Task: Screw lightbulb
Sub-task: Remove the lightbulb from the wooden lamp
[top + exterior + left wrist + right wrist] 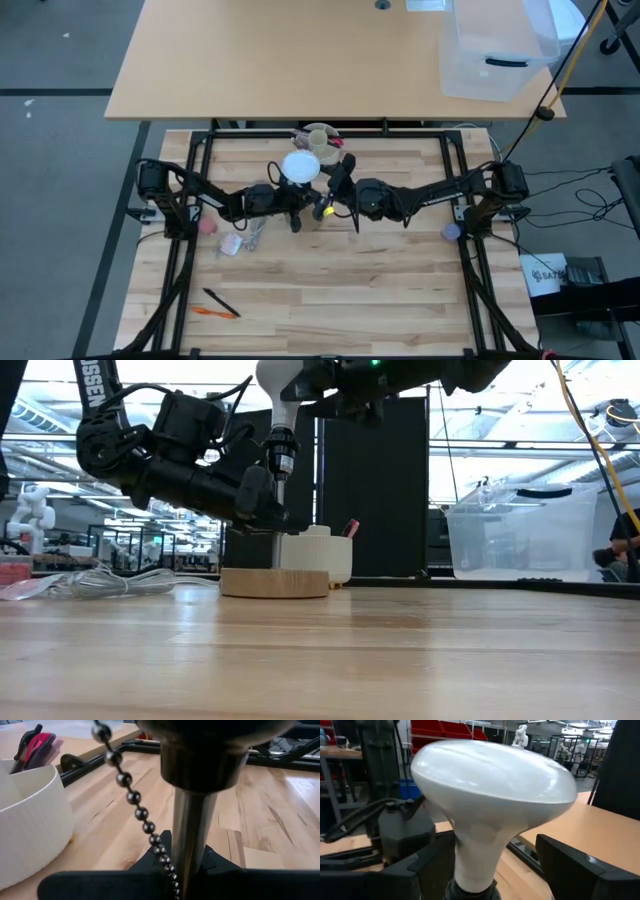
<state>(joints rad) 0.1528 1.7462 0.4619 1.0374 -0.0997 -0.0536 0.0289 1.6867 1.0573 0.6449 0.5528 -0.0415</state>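
Note:
A white lightbulb with a wide frosted dome stands upright on top of a table lamp. Its narrow lower end sits at the dark socket. The lamp has a thin metal stem, a bead pull chain and a round wooden base that rests flat on the table. My left gripper is shut on the stem below the socket. My right gripper reaches in from the table's right at bulb height, with the bulb between its fingers. My left gripper pinches the lamp's metal stem between its two fingers, a little below the socket. It comes nearly level from the table's left, and the fingers lie across the stem. The lamp stays upright with its base on the table. My right gripper has the bulb's tapering neck, just under the dome, between its two wide-set fingers. The fingers come level from the table's right. The bulb stands upright with its lower end at the socket; the dome hides the pads' exact touch.
A cream cup with pens stands just behind the lamp. A white cable bundle lies to the left, and pens lie near the front left. A clear plastic bin stands on the desk beyond the table.

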